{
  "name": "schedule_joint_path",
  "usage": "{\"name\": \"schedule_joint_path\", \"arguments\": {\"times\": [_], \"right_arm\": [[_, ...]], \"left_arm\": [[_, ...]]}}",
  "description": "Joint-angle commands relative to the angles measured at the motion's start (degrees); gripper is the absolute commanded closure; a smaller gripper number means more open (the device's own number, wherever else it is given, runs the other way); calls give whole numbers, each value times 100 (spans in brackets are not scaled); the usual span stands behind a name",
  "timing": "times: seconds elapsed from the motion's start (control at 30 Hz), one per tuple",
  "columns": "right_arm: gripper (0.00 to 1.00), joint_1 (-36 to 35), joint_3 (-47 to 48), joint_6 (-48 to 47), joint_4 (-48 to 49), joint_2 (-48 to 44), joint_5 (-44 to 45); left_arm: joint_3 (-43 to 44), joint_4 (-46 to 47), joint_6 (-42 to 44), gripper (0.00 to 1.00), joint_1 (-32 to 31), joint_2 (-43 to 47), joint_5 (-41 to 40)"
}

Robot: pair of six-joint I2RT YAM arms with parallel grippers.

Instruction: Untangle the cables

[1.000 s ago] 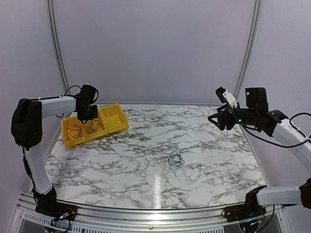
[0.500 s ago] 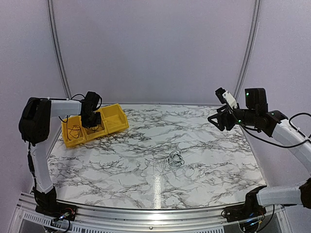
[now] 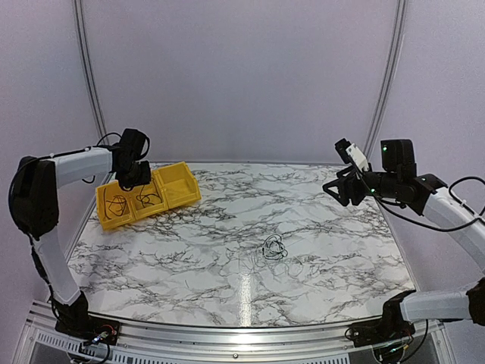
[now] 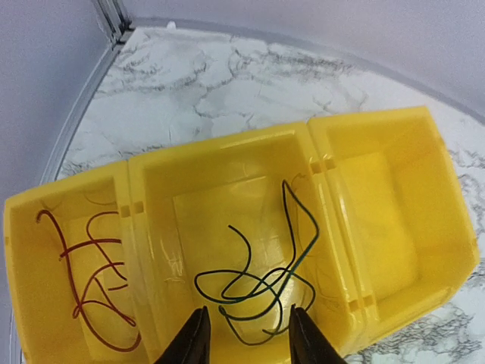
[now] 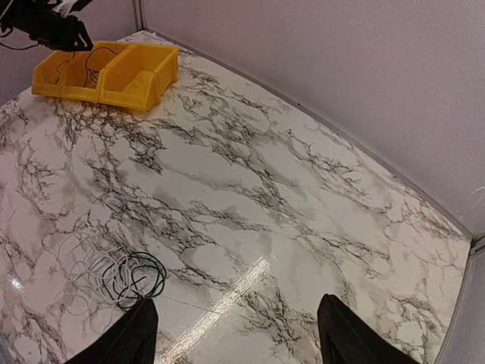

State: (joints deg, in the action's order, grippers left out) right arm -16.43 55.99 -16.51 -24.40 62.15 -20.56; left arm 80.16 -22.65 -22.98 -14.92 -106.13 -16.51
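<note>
Marbled table (image 3: 318,227), pale walls on all sides. A yellow three-compartment bin (image 3: 182,197) sat at the far left corner.

1. Tool state. My left gripper (image 4: 246,334) hung over the bin's middle compartment with its fingers apart and nothing between them. My right gripper (image 5: 242,341) was raised over the right side of the table, jaws wide and empty.

2. Cable positions. A green wire (image 4: 258,280) lay loose in the middle compartment, directly under my left fingertips. A red wire (image 4: 91,280) lay in the end compartment nearest the wall. The third compartment (image 4: 394,205) held nothing. The tangle (image 5: 132,274) lay near the middle of the table, well apart from both grippers: a small dark coil with a pale wire (image 5: 76,280) looped just beside it and, as far as I could tell, through it.

3. Step in hand, as I judged it: clearing the left gripper from the bin, then addressing the tangle.

4. Procedure. The left gripper should be lifted straight up with its fingers apart; any sideways sweep risked hooking a loop of the green wire and dragging it over the rim. At the tangle, one gripper should pin the dark coil while the other took a free outer loop of the pale wire and drew it away low and slowly. Thin wire springs, so a quick pull would tighten the knot.
</note>
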Motion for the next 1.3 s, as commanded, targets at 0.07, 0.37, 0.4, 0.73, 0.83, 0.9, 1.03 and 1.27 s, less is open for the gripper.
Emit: {"name": "schedule_joint_path", "arguments": {"times": [0.07, 0.37, 0.4, 0.73, 0.83, 0.9, 1.03, 1.27], "right_arm": [[28, 67, -9, -20, 178, 176, -179], [38, -131, -245, -1350, 391, 999, -659], [41, -190, -235, -1465, 394, 1132, -694], [56, -946, 10, -1597, 987, 2631, -662], [60, -986, 187, -1445, 1157, 3108, -667], [62, -1021, 296, -1482, 1182, 3376, -619], [66, -1047, 562, -1531, 1233, 3853, -402], [63, -1139, 808, -2223, 1094, 4337, -349]], "left_arm": [[108, -114, 229, 62, 26, 1058, 243], [-201, 523, 616, 68, -558, 2337, 1213], [-262, 629, 696, 69, -739, 2419, 1273], [-669, 734, 277, 80, -2355, 2060, 1296], [-775, 789, 345, 75, -2766, 1922, 1206], [-831, 820, 329, 71, -2951, 1833, 1133], [-874, 839, 228, 68, -3156, 1741, 1234], [-1105, 920, -132, 67, -3238, 1808, 1295]]}}
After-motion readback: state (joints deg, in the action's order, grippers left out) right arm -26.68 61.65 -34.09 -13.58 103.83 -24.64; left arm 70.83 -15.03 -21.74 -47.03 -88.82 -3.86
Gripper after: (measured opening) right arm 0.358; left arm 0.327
